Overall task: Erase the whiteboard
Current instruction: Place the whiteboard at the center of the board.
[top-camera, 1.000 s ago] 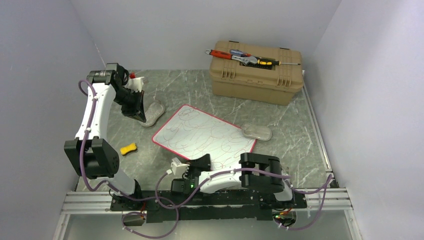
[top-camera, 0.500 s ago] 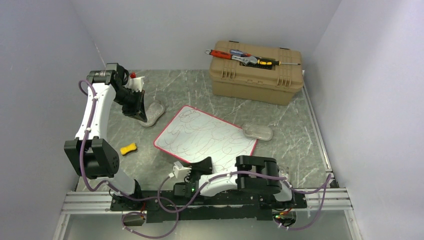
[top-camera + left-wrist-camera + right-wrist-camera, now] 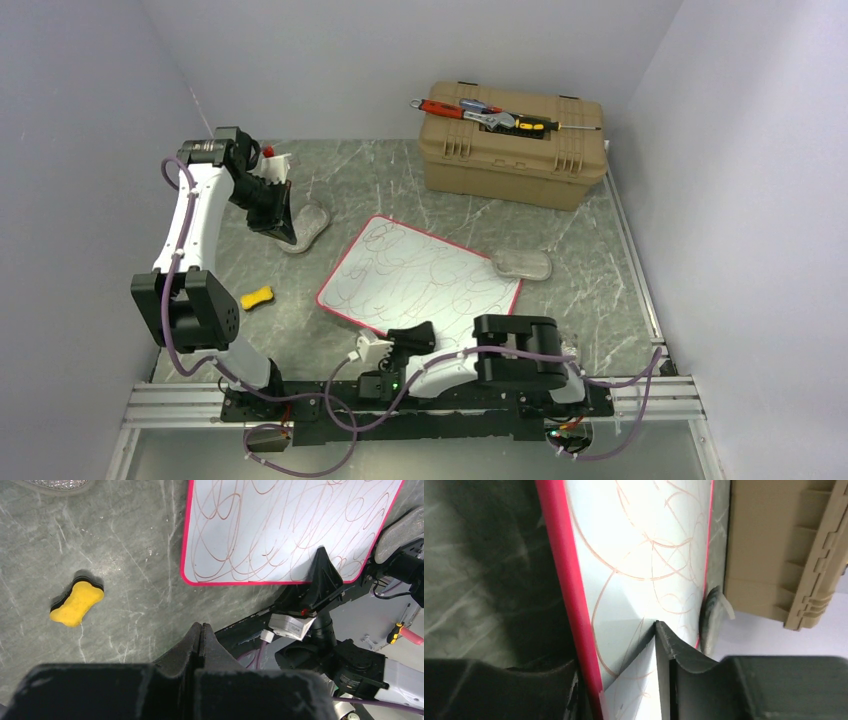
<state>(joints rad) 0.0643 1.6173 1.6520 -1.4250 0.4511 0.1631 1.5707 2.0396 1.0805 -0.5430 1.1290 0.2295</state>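
Note:
The whiteboard [image 3: 420, 278] lies flat mid-table, its glossy white face covered in thin red scribbles inside a red rim [image 3: 566, 580]. My right gripper [image 3: 412, 335] sits at the board's near edge. In the right wrist view the rim runs between its parted jaws [image 3: 616, 650], and only one fingertip [image 3: 664, 635] touches the white face. My left gripper [image 3: 283, 222] hangs at the back left, well away from the board. Its fingers [image 3: 201, 626] are pressed together on nothing.
A yellow block with a dark underside [image 3: 257, 297] lies left of the board. One grey pad [image 3: 308, 225] rests under the left gripper and another [image 3: 522, 264] at the board's right corner. A tan toolbox [image 3: 513, 150] carrying hand tools stands at the back right.
The whiteboard has slid right and turned a little. The right arm has drawn back toward its base, and its jaws have widened on the rim. The left arm has barely moved.

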